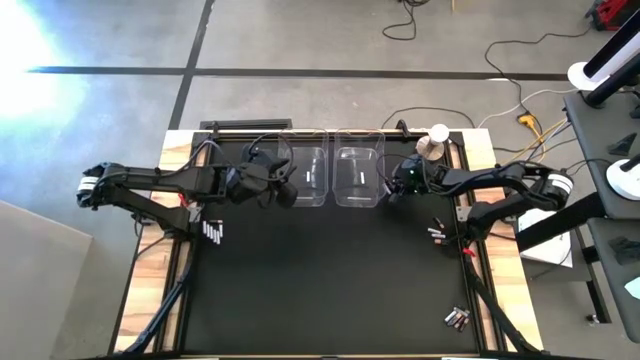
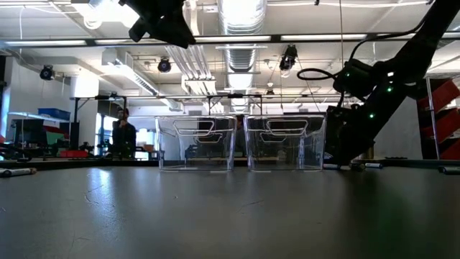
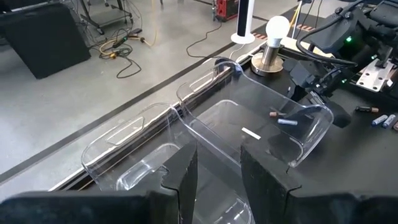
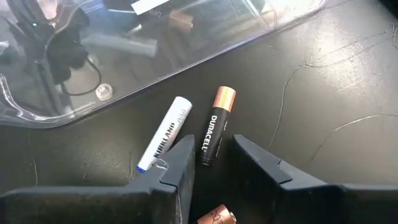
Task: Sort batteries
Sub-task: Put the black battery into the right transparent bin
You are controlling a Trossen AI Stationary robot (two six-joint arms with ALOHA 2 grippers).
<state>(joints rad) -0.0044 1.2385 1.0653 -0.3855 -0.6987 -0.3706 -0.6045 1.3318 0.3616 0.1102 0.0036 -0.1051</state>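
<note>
Two clear bins stand side by side at the table's far edge: the left bin and the right bin. My left gripper hovers open and empty above the left bin. My right gripper is open and low over the mat by the right bin's right wall. Its fingers stand on either side of a dark, copper-ended battery. A silvery-white battery lies just outside one finger. Another copper end shows under the gripper. No batteries lie in the right bin.
Loose batteries lie on the black mat at the left, at the right and near the right front corner. A round silver-and-white knob object stands behind the right gripper. A person is in the room beyond.
</note>
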